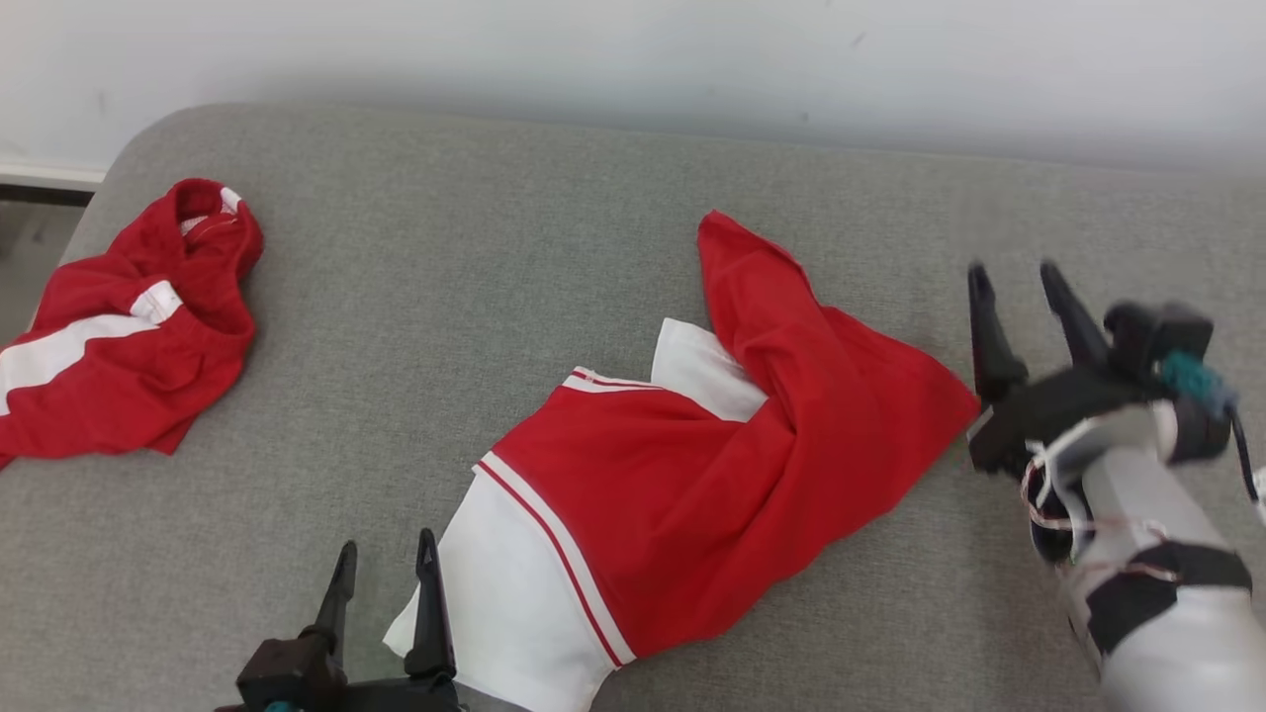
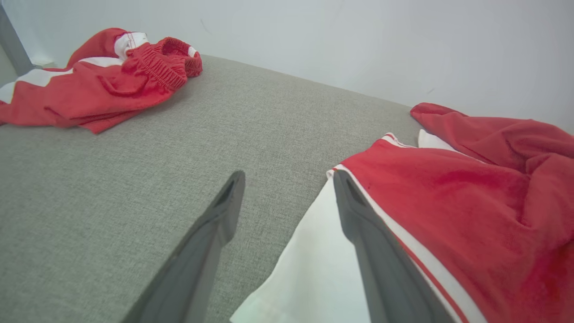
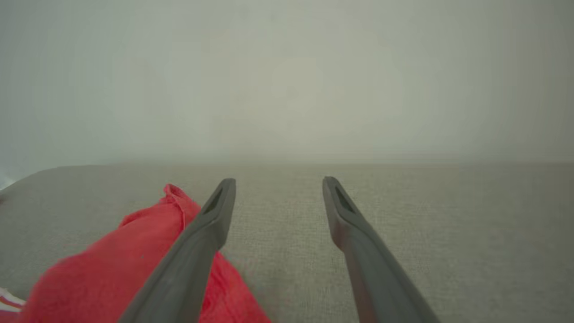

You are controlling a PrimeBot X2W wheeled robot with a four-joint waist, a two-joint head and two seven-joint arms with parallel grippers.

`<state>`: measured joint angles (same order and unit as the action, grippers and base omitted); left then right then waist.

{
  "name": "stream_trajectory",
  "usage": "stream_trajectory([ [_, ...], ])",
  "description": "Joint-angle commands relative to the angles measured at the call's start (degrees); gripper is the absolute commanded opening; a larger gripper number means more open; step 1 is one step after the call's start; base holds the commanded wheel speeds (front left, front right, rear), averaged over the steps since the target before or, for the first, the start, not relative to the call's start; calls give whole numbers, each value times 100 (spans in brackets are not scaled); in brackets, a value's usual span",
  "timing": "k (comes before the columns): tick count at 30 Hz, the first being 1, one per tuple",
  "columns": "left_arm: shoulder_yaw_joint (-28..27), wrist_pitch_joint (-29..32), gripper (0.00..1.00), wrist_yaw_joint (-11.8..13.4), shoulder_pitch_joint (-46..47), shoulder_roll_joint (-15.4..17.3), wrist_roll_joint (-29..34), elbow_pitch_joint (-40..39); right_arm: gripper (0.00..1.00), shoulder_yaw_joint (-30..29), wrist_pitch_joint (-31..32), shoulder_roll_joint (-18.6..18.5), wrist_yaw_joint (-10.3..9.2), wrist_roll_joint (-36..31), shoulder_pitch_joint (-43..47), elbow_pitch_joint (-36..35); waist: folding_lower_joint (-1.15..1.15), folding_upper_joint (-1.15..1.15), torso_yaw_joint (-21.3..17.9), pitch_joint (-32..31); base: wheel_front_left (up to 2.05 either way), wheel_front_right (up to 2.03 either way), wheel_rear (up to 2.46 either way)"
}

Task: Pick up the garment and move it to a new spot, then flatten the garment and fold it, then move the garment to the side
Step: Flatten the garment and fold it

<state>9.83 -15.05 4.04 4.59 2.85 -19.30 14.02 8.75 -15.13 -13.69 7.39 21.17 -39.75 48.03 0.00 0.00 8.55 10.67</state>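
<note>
Two pincers stand released: our left pincer at the white near edge of the red-and-white garment, our right pincer just beside its red right corner. The garment lies crumpled on the grey cushion, well apart from a second red garment at the left.
</note>
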Motion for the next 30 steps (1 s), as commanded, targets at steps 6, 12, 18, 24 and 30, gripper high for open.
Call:
stream_trajectory([
  [6,-62,-19,100,-39,-104,8,136,-39,100,-86,-1,78,21,157,530,334,0,0,18,11,0,0,0],
  [12,-54,-19,100,-26,-105,7,313,-50,100,-42,-2,282,21,261,825,632,0,0,114,-18,0,0,0],
  [18,-57,-19,100,-44,-90,7,349,-37,35,-48,8,471,21,369,735,1095,0,0,178,-50,0,0,0],
  [24,-114,-19,100,-8,-117,7,292,-32,0,-71,-1,477,21,455,626,993,0,0,146,-98,0,0,0],
  [30,-235,-19,100,0,-263,8,293,5,0,-321,-2,398,21,459,1169,-86,0,0,-69,-278,0,0,0],
])
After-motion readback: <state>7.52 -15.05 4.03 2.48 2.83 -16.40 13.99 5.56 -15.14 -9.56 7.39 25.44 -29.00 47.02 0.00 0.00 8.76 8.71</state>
